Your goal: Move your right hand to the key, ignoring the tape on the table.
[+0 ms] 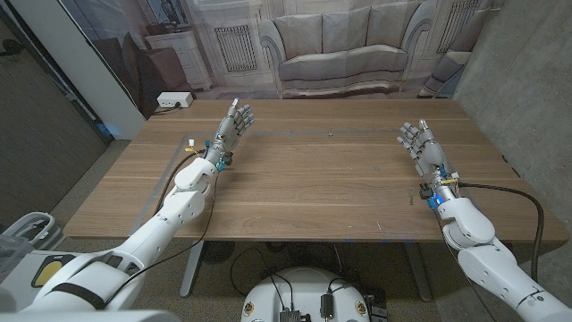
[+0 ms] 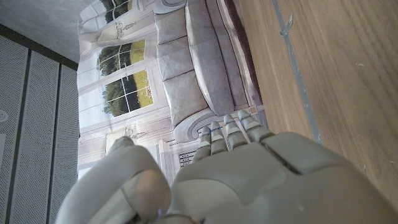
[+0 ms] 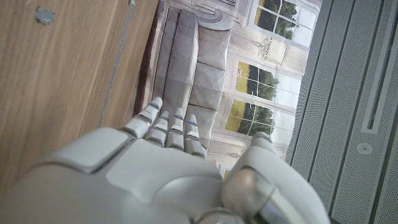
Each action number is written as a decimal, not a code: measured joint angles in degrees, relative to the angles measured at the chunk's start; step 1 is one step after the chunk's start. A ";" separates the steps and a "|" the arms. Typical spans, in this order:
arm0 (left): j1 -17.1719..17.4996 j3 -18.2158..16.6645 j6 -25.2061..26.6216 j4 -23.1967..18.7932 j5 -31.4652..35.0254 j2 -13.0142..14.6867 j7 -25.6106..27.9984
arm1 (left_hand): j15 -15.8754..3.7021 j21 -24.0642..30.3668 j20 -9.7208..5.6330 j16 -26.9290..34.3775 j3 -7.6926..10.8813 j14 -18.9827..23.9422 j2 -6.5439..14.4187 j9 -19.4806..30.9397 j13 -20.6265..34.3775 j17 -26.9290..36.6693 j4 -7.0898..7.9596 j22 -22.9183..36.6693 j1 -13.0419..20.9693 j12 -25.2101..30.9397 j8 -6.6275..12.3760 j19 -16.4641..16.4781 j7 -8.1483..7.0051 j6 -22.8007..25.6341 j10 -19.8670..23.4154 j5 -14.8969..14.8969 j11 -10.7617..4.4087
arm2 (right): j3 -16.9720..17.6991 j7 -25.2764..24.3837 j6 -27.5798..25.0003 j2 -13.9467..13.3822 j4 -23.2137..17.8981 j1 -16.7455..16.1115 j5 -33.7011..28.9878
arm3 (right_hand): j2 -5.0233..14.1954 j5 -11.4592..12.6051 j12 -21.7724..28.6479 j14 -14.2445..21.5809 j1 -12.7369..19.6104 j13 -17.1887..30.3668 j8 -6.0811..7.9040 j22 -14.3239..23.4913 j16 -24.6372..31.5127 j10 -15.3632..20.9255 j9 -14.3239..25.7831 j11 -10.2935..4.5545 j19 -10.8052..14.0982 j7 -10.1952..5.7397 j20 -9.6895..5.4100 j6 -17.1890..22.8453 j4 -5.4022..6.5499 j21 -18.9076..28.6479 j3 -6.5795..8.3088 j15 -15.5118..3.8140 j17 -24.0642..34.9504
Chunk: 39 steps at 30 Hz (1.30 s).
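The key (image 1: 331,134) is a tiny dark speck on the wooden table (image 1: 313,192), toward the far middle, by a thin line of tape (image 1: 295,135). My right hand (image 1: 418,141) is raised over the table's right side, well to the right of the key, fingers straight and apart, holding nothing. Its palm (image 3: 155,168) is seen in the right wrist view. My left hand (image 1: 234,121) is raised over the far left part of the table, fingers apart and empty. The left wrist view looks along its palm (image 2: 249,168).
Tape runs across the table's far part and down its left side (image 1: 174,170); the strips also appear as tape (image 2: 297,74) and tape (image 3: 117,59). A small grey spot (image 3: 45,14) lies on the wood. A white power strip (image 1: 173,100) sits beyond the far left corner.
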 measured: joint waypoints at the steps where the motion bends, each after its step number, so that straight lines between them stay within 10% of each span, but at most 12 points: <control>1: 0.06 -0.01 0.00 -0.07 0.00 0.00 0.00 | 0.00 -0.11 0.00 0.00 0.00 0.00 0.00 0.00 0.00 0.00 0.00 0.00 0.00 0.00 0.00 0.00 0.00 0.00 0.00 0.00 0.00 | 0.00 -0.04 0.02 0.00 0.00 0.00 -0.04 | 0.00 0.00 0.00 0.00 0.00 0.00 0.00 0.00 0.00 0.00 0.00 0.00 0.00 0.00 0.00 0.00 0.00 0.00 0.00 0.00 0.00; 39: 0.08 -0.17 1.35 -0.88 -0.14 0.74 0.24 | 0.18 -0.39 0.00 -0.29 0.00 0.17 0.47 0.00 0.00 0.00 0.01 0.00 0.46 0.00 -0.34 0.00 0.21 0.21 0.00 -0.40 0.00 | 5.34 -5.33 -2.06 -0.24 -9.54 -10.07 -4.20 | 0.00 0.00 0.00 -0.01 0.00 0.00 0.00 0.00 0.00 0.39 0.00 0.00 0.30 0.00 0.31 -0.01 -0.24 0.00 -0.25 0.00 0.00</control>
